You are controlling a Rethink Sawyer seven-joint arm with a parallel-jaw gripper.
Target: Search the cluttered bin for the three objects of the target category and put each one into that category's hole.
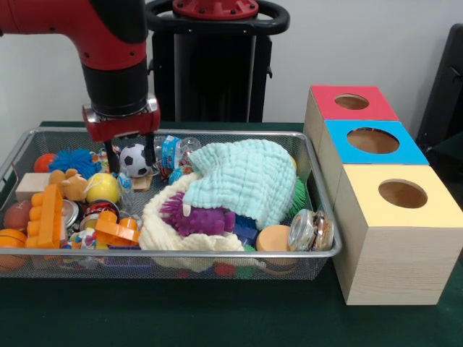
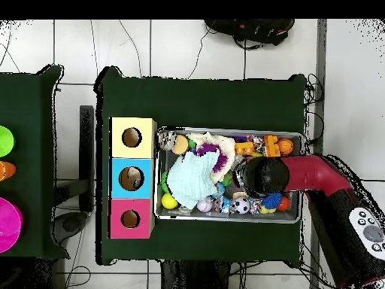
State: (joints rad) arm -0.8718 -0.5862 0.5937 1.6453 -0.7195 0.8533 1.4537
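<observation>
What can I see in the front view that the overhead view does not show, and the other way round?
Only the front view shows the hand, its two dark fingers apart, one on each side of the small soccer ball; from above the arm hides it. Only the overhead view shows a second table with green and pink round things, and something lying inside the blue box's hole. Both show the wire mesh bin, the pale green cloth and the three boxes with red, blue and yellow tops.
</observation>
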